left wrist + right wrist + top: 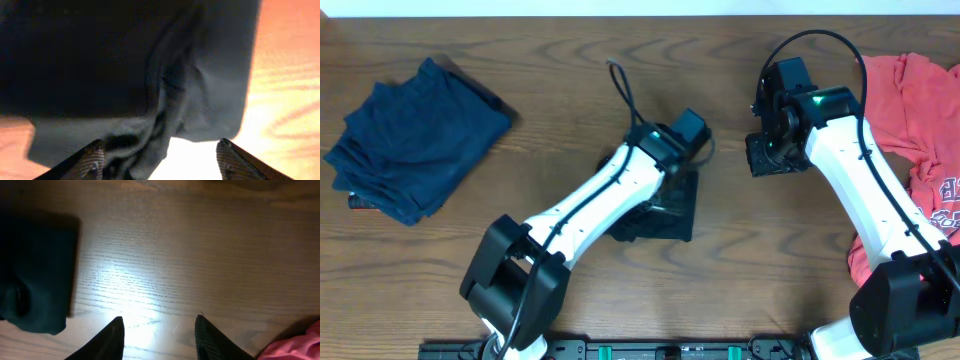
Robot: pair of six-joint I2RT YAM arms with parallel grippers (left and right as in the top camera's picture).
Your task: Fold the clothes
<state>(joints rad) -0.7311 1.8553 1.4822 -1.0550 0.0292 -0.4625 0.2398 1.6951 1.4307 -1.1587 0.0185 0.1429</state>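
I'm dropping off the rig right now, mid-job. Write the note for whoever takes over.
Left end effector: open, low over the black shirt, with bunched cloth by one finger.
Right end effector: open and empty, over bare table.
Done: the navy garments are stacked folded at far left. The black shirt is a small bundle at centre and is still crumpled.
Left to do: the coral-red T-shirt lies rumpled at the right edge, unfolded.

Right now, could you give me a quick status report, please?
Left gripper open, low over black shirt. Right gripper open, empty, above table. Nothing blocking.
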